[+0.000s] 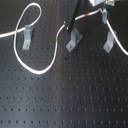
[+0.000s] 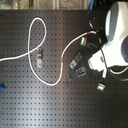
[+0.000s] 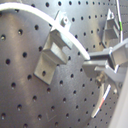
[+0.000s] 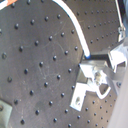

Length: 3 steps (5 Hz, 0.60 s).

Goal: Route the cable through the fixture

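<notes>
The end effector (image 3: 95, 67) grips the cable (image 1: 36, 70) at upper right, beside the right bracket.

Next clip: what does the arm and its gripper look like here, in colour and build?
In the second exterior view the arm is bulky, rounded and glossy white with dark bands at the joints and thin black cables near its top. The gripper shows in the first exterior view as slim black fingers; in the first wrist view they look grey and angular.
</notes>
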Motion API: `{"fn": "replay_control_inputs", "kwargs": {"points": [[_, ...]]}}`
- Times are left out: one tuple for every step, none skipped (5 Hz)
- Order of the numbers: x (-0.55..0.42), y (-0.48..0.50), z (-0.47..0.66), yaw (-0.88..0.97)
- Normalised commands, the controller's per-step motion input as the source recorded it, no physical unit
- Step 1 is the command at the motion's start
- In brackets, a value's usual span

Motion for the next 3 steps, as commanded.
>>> {"fn": "replay_control_inputs", "kwargs": {"points": [[0.001,0.001,0.05,0.00],[-0.083,-0.124,0.26,-0.08],[-0.120,-0.093,0.20,-0.11]]}}
